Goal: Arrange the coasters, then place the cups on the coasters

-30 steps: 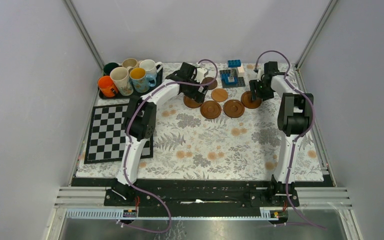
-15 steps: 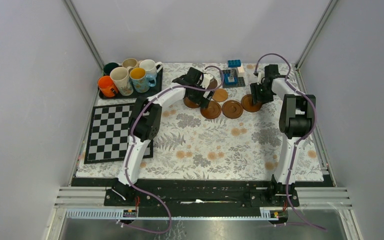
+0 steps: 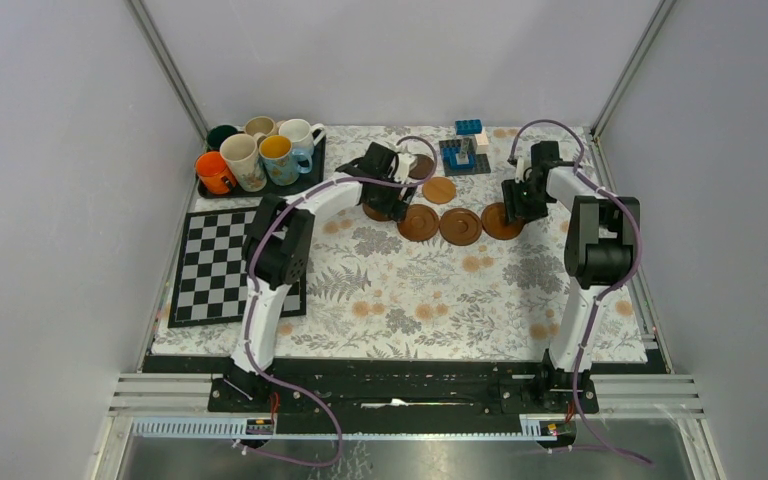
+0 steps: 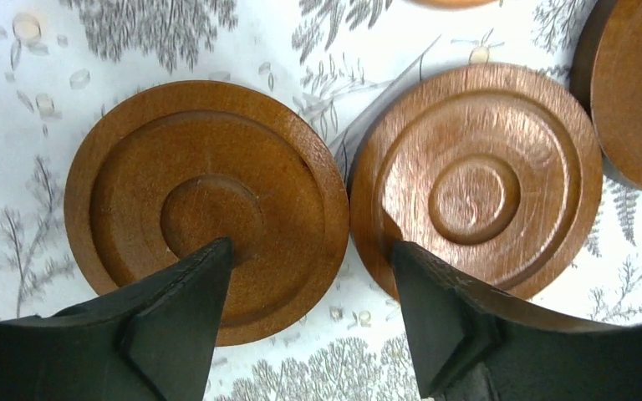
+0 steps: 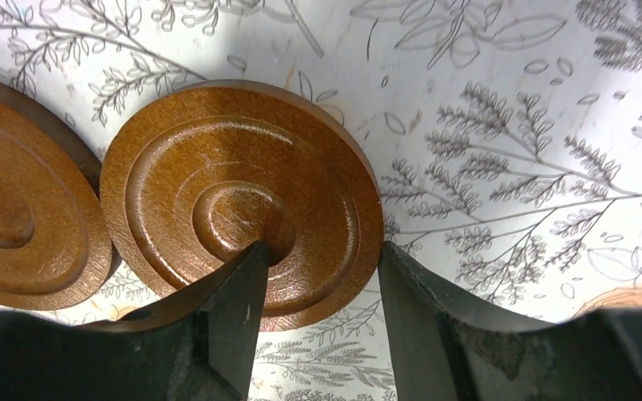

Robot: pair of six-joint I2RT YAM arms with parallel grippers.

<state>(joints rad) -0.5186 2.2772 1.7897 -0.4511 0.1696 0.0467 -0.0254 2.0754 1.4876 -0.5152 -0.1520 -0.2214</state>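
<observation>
Several brown wooden coasters lie at the back middle of the table, four of them in a row. My left gripper is open. One finger rests on the centre of the leftmost coaster, the other at the rim of its neighbour. My right gripper is closing on the rightmost coaster, one finger in its hollow and one outside its rim. The cups stand together at the back left.
The cups stand on a black tray. A black-and-white chessboard lies at the left, in front of the tray. Blue toy blocks stand behind the coasters. Two more coasters lie behind the row.
My right gripper has narrowed on the rightmost coaster and drawn it nearer, into line with the others. My left gripper has come down over the leftmost coaster and its jaws have narrowed.
</observation>
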